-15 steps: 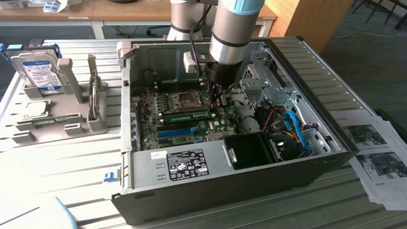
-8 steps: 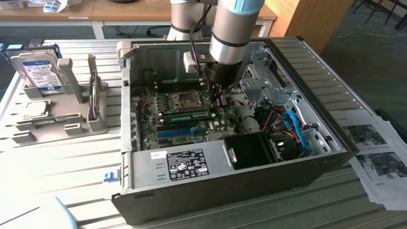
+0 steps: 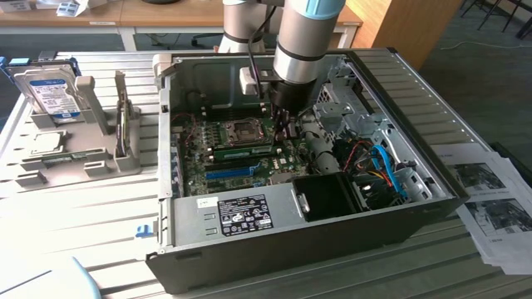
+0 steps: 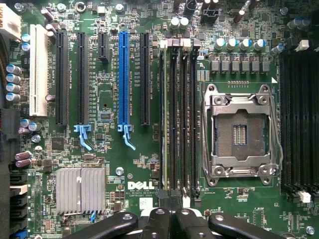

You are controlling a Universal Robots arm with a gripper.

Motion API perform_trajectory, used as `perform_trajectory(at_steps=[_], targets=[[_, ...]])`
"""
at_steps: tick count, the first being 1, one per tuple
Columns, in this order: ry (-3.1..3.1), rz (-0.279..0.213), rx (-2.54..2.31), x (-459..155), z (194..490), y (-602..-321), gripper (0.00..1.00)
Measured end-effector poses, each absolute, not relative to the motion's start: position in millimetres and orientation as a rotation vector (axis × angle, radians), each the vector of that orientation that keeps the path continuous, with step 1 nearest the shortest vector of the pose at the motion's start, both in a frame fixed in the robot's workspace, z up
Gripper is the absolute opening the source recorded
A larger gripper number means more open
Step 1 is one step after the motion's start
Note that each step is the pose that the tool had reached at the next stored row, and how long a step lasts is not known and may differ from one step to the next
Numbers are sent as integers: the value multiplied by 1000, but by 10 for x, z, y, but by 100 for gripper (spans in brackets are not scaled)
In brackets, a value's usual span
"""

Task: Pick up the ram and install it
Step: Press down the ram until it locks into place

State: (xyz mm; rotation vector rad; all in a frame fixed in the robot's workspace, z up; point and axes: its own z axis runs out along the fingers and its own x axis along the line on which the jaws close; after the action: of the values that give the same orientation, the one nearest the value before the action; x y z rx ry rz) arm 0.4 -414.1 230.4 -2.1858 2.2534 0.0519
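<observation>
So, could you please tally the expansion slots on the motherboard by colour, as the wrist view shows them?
White slots: 1
Blue slots: 1
Black slots: 4
Total: 6

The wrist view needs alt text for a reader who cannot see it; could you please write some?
Shut gripper over a green Dell motherboard, its fingers at the end of a bank of memory slots, one holding the ram. An empty processor socket sits beside them.
</observation>
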Motion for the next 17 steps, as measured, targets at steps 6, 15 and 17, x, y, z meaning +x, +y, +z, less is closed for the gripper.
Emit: perform_trajectory(at_steps=[6, 15, 17], targets=[[2253, 52, -2186, 4, 2296, -4140, 9], [2254, 52, -2186, 4, 2277, -4141, 9], [2253, 52, -2186, 4, 2275, -4141, 9]])
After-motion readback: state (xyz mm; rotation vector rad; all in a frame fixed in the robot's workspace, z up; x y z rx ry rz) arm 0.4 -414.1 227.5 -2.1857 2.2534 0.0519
